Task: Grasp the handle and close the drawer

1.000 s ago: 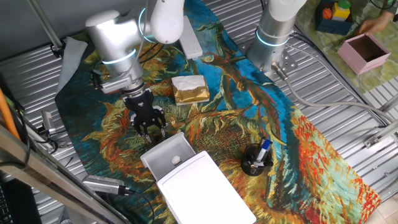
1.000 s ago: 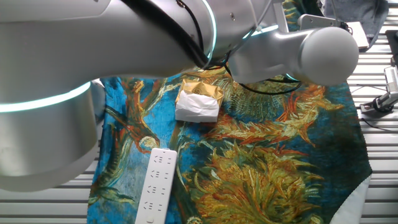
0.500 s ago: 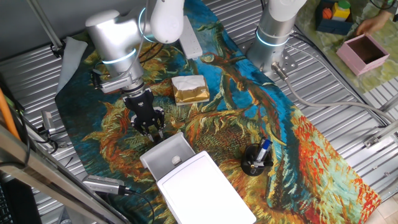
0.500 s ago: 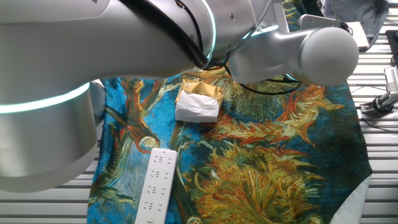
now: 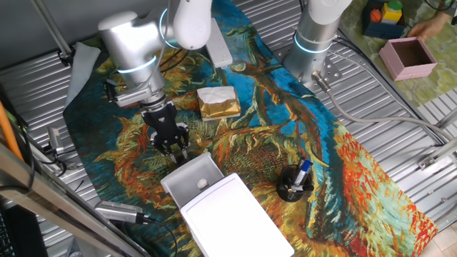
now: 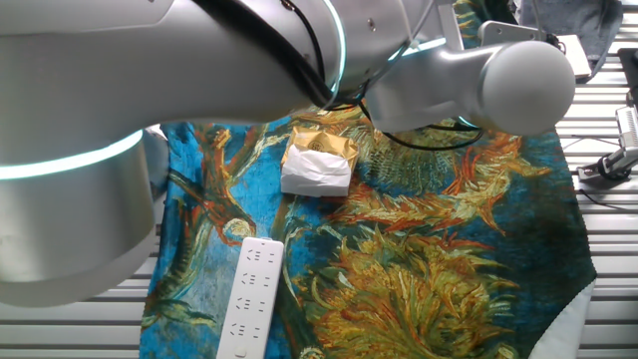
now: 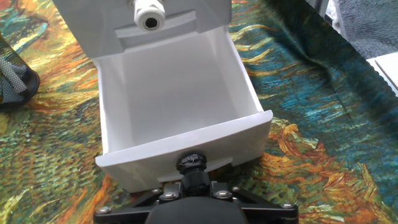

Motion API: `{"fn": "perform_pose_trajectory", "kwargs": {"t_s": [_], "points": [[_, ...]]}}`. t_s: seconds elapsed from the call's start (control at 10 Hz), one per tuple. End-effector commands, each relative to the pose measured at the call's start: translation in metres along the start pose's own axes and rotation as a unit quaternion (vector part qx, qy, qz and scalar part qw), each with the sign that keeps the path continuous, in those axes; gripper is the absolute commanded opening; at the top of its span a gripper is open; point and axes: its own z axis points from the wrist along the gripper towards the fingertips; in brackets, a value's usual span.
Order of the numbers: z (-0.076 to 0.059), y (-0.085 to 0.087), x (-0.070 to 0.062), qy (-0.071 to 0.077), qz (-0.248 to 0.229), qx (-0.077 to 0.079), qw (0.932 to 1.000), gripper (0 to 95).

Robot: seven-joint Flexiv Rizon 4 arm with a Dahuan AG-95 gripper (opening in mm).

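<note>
The drawer (image 5: 193, 175) is a shallow white tray pulled out of its white flat-topped box (image 5: 235, 214). In the hand view the drawer (image 7: 180, 93) is open and empty, its front wall close to the camera. My gripper (image 5: 178, 150) is at the middle of that front wall, fingers drawn together. In the hand view the gripper (image 7: 191, 165) is at the black knob on the front wall. The handle, that black knob, shows at the fingers. A small white knob with a hole (image 7: 149, 12) sits on the box edge above the drawer. In the other fixed view the arm hides the drawer.
A white-and-gold block (image 5: 218, 102) (image 6: 319, 165) lies behind the gripper. A long white bar (image 5: 219, 47) (image 6: 249, 297) lies farther back. A black mesh cup with pens (image 5: 294, 184) (image 7: 12, 71) stands right of the box. A second arm's base (image 5: 314, 36) and a pink box (image 5: 408, 58) are at the back right.
The gripper's fingers have drawn together at the drawer's front wall. The pink box at the back right has shifted slightly. The drawer has not moved.
</note>
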Motion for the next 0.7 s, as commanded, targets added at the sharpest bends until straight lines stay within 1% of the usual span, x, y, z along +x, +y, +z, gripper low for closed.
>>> {"fn": "perform_pose_trajectory", "kwargs": {"t_s": [0.1, 0.7], "points": [[0.0012, -0.0009, -0.0022, -0.001, 0.0, 0.0, 1.0, 0.0], [0.0039, -0.0019, -0.0097, -0.003, 0.004, 0.001, 1.0, 0.0]]}}
